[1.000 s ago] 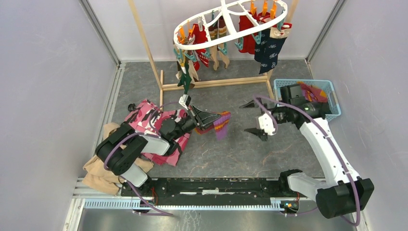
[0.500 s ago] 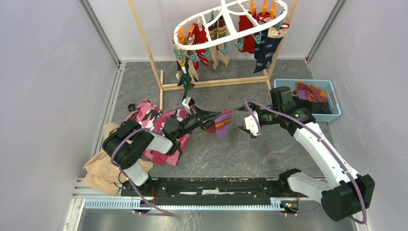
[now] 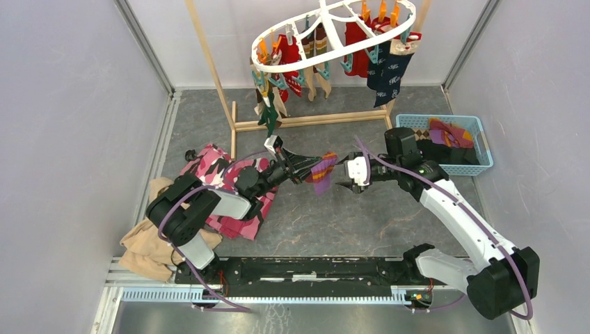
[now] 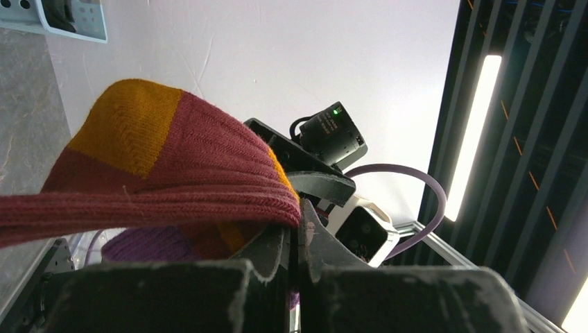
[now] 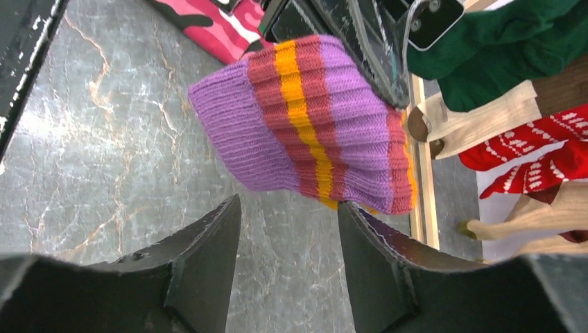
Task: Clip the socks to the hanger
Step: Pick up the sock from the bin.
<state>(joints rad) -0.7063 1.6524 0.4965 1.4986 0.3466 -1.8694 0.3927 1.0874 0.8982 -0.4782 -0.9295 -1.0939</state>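
A purple-maroon sock [image 3: 322,172] with yellow stripes hangs above the floor, and my left gripper [image 3: 305,167] is shut on its maroon end. The left wrist view shows the sock [image 4: 173,173] draped over the closed left gripper [image 4: 299,225]. My right gripper [image 3: 341,175] is at the sock's free end, jaws open. In the right wrist view the striped cuff [image 5: 312,132] hangs just above the right gripper [image 5: 288,202] and brushes the tip of one finger [image 5: 360,229]. The white oval hanger [image 3: 306,66] hangs at the back with several socks clipped on, among them red [image 3: 289,52] and navy [image 3: 386,69].
A wooden pole rack [image 3: 313,120] stands under the hanger. The blue basket [image 3: 485,142] at the right holds more socks [image 3: 449,132]. A pink camouflage cloth [image 3: 216,167] and a tan cloth [image 3: 142,247] lie under the left arm. Grey walls close in both sides.
My right arm has edged left to the sock's free end, and its jaws have narrowed. The left gripper has raised the sock slightly toward it.
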